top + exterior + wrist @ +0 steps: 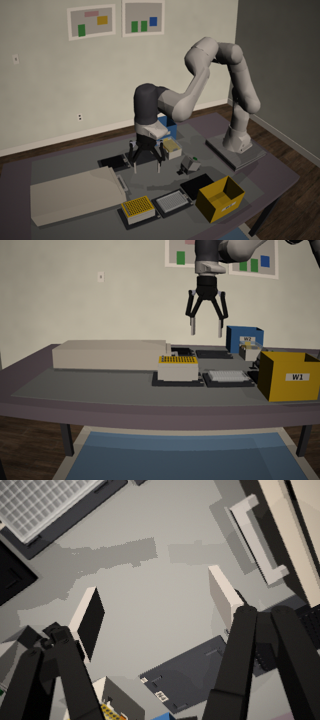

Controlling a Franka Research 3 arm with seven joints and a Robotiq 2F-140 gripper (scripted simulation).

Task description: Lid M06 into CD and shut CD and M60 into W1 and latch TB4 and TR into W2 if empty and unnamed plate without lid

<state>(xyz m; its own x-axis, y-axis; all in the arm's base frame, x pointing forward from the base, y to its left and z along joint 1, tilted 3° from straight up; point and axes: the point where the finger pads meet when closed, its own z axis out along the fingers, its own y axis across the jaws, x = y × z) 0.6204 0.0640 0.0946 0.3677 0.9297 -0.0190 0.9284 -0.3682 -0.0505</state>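
Clear plate M60 point(172, 201) lies in its near nest, long axis left to right, just left of yellow bin W1 point(214, 210); the gripper point(146, 169) hangs high behind it, toward the far side, jaws well spread, holding nothing

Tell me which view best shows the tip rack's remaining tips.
Exterior: the tip rack is side-on, a few tips stand at its left end. Top shows only its hole grid; wrist misses it.

Bench point(77, 405) carries a grey mat point(103, 389) — cooler point(108, 353), bins, nests.
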